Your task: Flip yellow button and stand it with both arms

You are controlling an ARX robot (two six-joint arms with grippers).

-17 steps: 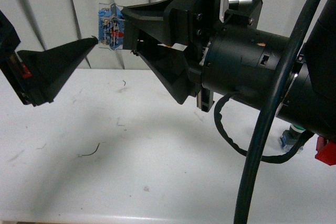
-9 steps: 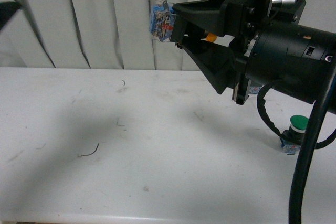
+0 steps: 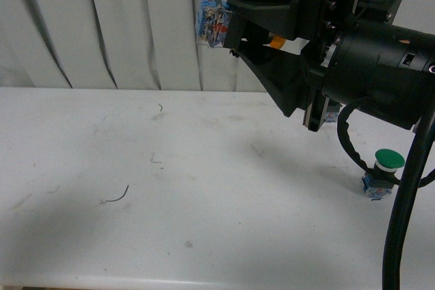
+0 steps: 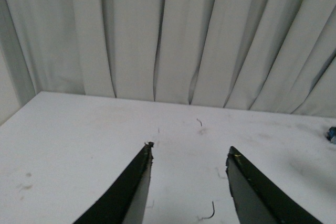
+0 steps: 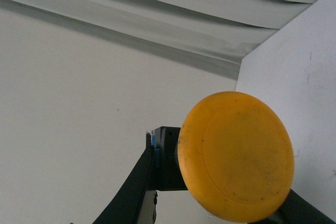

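Note:
High above the table, my right gripper (image 3: 231, 26) is shut on the yellow button. The button's blue block base (image 3: 213, 22) sticks out past the fingertips, and a sliver of its yellow cap (image 3: 275, 42) shows between the fingers. The button lies sideways in the grip. In the right wrist view the round yellow cap (image 5: 236, 161) fills the foreground, with the black collar (image 5: 167, 158) behind it and one black finger (image 5: 131, 192) beside it. My left gripper (image 4: 190, 150) is open over the white table (image 4: 79, 129) with nothing between its fingers. It is out of the front view.
A green-capped switch (image 3: 385, 162) stands upright on the table at the right, under my right arm's cable. A grey curtain (image 3: 102, 25) closes off the back. A thin wire scrap (image 3: 117, 197) lies front left. Something blue (image 4: 332, 134) shows at the left wrist view's edge.
My left gripper, which was touching the button's base, has drawn away to the left and out of the front view. The right gripper has carried the button up and to the right, uncovering the green switch.

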